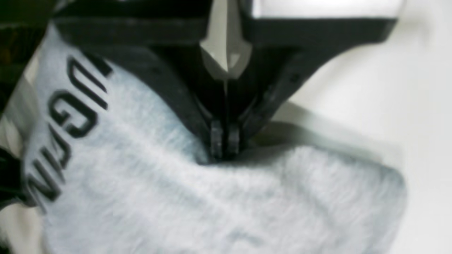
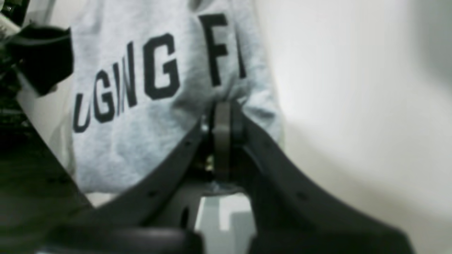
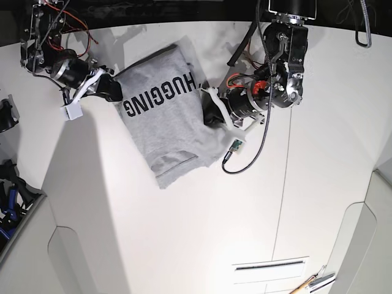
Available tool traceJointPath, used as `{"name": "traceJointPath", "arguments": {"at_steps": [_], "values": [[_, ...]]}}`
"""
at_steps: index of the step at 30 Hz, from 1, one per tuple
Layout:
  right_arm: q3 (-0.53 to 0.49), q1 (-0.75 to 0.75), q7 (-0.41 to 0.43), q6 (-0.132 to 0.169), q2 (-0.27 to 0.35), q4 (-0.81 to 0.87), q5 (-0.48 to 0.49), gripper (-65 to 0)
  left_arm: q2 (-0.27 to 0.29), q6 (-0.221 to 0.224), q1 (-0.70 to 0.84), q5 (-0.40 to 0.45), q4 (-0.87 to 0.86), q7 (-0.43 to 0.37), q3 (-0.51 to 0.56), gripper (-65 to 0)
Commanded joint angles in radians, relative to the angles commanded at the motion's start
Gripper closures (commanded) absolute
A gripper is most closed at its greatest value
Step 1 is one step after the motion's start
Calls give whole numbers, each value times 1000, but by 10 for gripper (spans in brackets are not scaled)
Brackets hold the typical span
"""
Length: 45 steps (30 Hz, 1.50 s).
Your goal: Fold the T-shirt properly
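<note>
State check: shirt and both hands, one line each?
T-shirt: partly lifted, folded between the two arms, lettered side showing, sleeve end trailing on the table.
Left hand: shut, pinching the shirt's edge.
Right hand: shut on the fabric below the lettering.

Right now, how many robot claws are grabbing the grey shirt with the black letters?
2. The right gripper pinches the light grey cotton T-shirt at its edge on the base view's left; the left gripper pinches the opposite edge.
</note>
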Motion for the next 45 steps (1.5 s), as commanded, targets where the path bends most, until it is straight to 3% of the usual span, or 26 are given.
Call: {"name": "traceJointPath", "arguments": {"at_steps": [6,10,14,16,23,28,34,37,45], "values": [[-10,-27,-12,1,-89,2,18,0,0,21,-24,21,-6,0,0,0],[-13,-26,-11,1,-101,2,18,0,-19,24,-23,11,-6,0,0,0],[-13,-26,-11,1,-101,19,10,0,-93,27,-23,-31,-5,5,0,0],[-13,-27,-11,0,-101,45,10,0,-128,51,-23,-54,-4,18,0,0],[-10,-26,-12,-11,-101,217,-43,0,-241,51,-18,-104,53,37,0,0],[-7,-7,-11,-19,-44,251,-75,0,-325,73,14,-142,121,54,-5,0],[81,21,-10,-30,32,251,-103,0,-363,72,111,-143,209,58,-122,0],[127,30,-2,-30,32,251,-106,0,-362,26,181,-143,245,64,-205,0],[56,32,93,-30,24,245,-156,0,-362,24,376,-188,297,96,-361,0]]}}
